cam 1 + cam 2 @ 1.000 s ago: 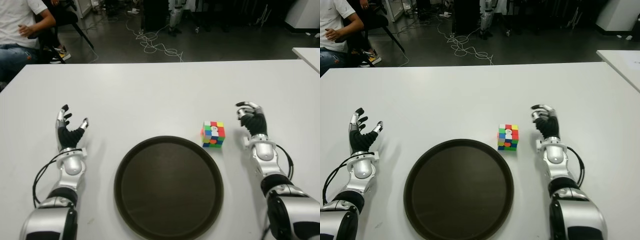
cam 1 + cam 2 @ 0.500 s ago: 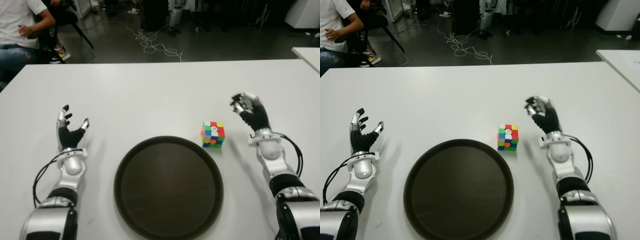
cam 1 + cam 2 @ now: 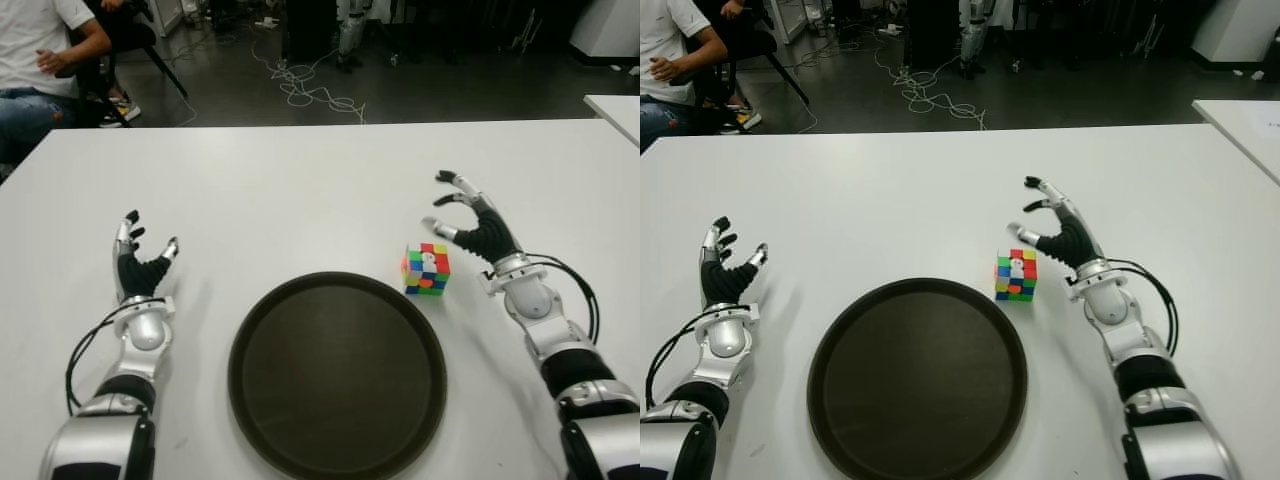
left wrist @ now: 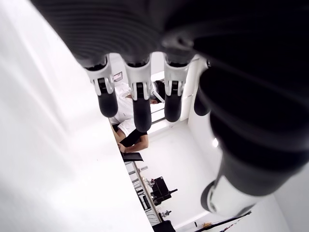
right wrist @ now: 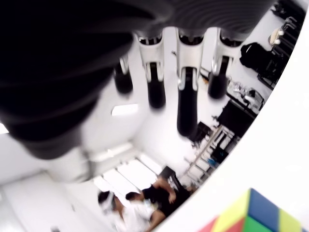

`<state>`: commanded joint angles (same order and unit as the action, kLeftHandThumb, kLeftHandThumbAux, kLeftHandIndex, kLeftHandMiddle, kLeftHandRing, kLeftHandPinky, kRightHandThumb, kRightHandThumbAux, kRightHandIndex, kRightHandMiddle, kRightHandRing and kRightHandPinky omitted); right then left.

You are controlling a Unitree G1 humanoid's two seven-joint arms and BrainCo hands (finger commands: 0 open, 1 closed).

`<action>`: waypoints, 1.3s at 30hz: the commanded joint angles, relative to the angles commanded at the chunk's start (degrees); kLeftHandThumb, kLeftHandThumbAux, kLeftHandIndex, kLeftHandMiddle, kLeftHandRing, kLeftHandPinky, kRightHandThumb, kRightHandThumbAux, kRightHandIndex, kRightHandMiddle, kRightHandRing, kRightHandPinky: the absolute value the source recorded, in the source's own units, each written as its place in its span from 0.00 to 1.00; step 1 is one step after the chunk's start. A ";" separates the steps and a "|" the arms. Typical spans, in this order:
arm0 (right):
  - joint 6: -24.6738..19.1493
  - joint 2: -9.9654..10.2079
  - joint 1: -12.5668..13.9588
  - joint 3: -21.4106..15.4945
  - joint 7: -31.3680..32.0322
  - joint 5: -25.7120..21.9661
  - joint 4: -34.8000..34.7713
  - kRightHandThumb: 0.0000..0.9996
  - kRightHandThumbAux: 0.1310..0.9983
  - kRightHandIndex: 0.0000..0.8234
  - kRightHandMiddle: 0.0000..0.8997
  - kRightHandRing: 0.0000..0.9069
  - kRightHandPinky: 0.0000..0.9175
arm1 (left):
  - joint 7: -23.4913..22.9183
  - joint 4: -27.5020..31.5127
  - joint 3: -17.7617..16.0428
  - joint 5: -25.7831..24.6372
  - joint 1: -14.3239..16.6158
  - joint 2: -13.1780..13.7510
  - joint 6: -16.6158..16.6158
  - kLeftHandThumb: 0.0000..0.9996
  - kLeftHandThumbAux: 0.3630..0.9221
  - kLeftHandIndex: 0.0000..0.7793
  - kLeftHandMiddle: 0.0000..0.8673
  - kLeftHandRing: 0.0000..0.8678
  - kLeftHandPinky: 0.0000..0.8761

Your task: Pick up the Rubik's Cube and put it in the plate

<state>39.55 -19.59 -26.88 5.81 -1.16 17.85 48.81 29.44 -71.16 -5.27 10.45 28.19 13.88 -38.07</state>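
The Rubik's Cube point(image 3: 426, 269) stands on the white table point(image 3: 300, 180), just beyond the right rim of the round dark plate point(image 3: 337, 375). My right hand point(image 3: 462, 211) hovers right of the cube and a little behind it, fingers spread wide and holding nothing; a gap separates it from the cube. A corner of the cube point(image 5: 251, 217) shows in the right wrist view below the extended fingers point(image 5: 187, 99). My left hand point(image 3: 140, 252) shows far left of the plate, fingers relaxed and open, holding nothing.
A seated person point(image 3: 45, 60) is beyond the table's far left corner. Cables point(image 3: 305, 85) lie on the dark floor behind the table. Another white table's corner point(image 3: 615, 108) shows at the far right.
My right hand has swung forward and left toward the cube and its curled fingers have spread open. Cube, plate and left hand stay put.
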 joint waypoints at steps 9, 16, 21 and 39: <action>-2.20 -1.40 -0.40 3.25 -0.94 4.84 -1.44 0.00 0.62 0.00 0.00 0.00 0.00 | -1.43 -0.12 -0.19 -0.45 0.09 0.10 0.03 0.00 0.73 0.11 0.15 0.16 0.17; -4.08 -1.54 -0.60 4.92 -1.05 6.70 -2.16 0.00 0.61 0.00 0.00 0.00 0.00 | -1.10 -0.15 -0.05 -0.11 0.06 0.18 -0.28 0.00 0.75 0.11 0.15 0.15 0.15; -4.44 -1.66 -0.59 5.48 -0.60 6.93 -2.71 0.00 0.60 0.00 0.00 0.00 0.00 | -0.63 -0.09 -0.08 -0.07 0.07 0.02 -0.34 0.00 0.75 0.11 0.14 0.14 0.14; -7.86 -3.32 -0.28 7.93 1.37 8.75 -6.71 0.00 0.58 0.00 0.00 0.00 0.00 | 0.10 0.04 0.05 -0.04 0.05 -0.20 0.17 0.00 0.77 0.10 0.14 0.14 0.13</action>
<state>31.68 -22.91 -27.17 13.74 0.21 26.60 42.10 29.54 -71.12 -5.22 10.42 28.24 13.69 -37.91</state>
